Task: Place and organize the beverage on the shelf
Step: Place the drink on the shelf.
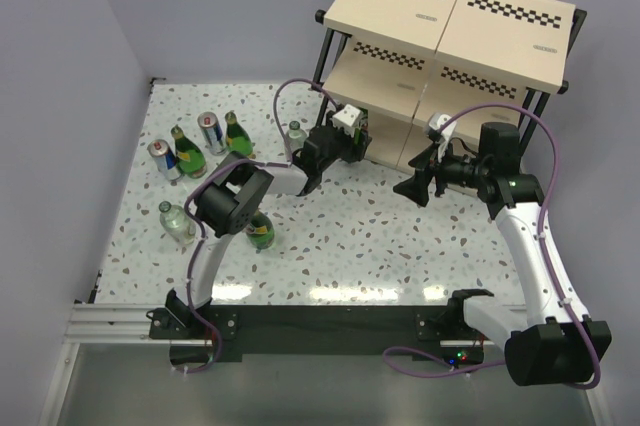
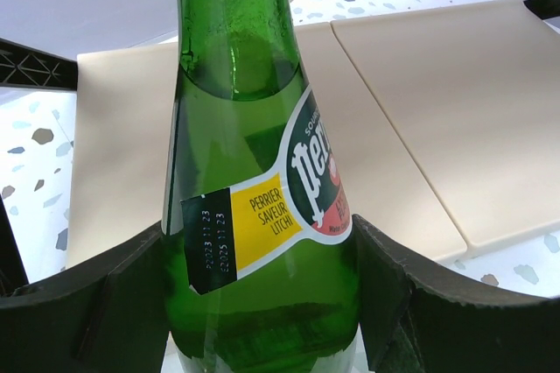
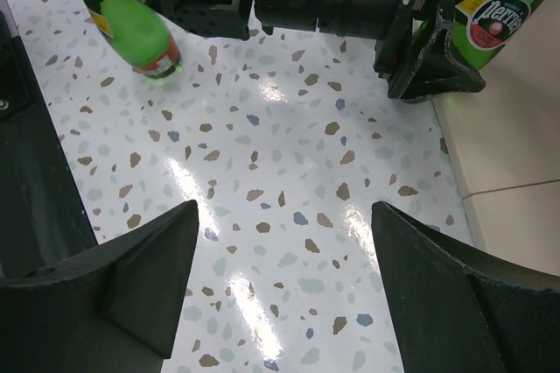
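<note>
Toward the worktop's [image 1: 350, 246] far edge, left tool [image 2: 262, 303] grips one green bottle [image 2: 236, 128] at the shelf [image 1: 400, 6]; right tool [image 3: 284, 285] wide, empty. Apparently seven drinks [image 1: 187, 151] await placement.

Under the right gripper [image 3: 284, 228], the speckled terrazzo tabletop [image 3: 289, 154] is catching glare [image 3: 267, 91] from overhead light; plain lilac walls [image 1: 200, 16] are rising beyond.

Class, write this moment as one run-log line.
left gripper: holding green bottle above table | right gripper: open, empty, above table | step: placing bottle
</note>
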Tool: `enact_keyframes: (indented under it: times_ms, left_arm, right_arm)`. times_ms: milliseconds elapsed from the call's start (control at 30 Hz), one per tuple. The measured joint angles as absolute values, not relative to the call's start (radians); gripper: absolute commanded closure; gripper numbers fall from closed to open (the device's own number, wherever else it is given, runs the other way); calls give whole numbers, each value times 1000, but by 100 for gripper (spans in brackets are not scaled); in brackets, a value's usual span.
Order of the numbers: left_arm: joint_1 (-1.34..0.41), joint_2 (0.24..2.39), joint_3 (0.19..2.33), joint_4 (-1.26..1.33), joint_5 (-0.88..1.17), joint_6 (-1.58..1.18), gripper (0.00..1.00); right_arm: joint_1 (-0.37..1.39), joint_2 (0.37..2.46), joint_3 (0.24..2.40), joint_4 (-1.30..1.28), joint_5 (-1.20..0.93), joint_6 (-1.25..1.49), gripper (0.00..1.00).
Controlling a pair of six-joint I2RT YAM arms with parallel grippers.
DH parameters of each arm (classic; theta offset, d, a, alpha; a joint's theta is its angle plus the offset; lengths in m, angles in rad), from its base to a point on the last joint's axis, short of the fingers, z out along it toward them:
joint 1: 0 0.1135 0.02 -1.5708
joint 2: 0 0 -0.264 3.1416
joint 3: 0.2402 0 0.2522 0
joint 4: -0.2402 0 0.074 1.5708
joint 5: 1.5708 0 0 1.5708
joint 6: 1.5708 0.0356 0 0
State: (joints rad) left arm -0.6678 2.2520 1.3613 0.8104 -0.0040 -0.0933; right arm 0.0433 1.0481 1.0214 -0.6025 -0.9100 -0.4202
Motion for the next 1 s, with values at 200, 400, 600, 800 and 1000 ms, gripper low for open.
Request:
enact_keyframes:
  times_ms: [200,400,600,800,1000]
  left_arm:
    - [-667,2252,1347,834,-3,-93,100]
    - [-667,2252,1343,846,-3,-92,100]
    - [-667,2252,1337,865,-3,-86,100]
    - [-667,2252,1326,884,-3,-81,100]
    - [-667,2252,1326,926,-4,-67,100]
  right_arm:
    - [43,1048,1021,-606,-910,-420,17]
    - [43,1048,1021,-606,-910,-420,17]
    - [43,1048,1021,-606,-910,-420,16]
    - [43,1048,1021,-606,-910,-420,16]
    - [43,1048,1021,-606,-910,-420,16]
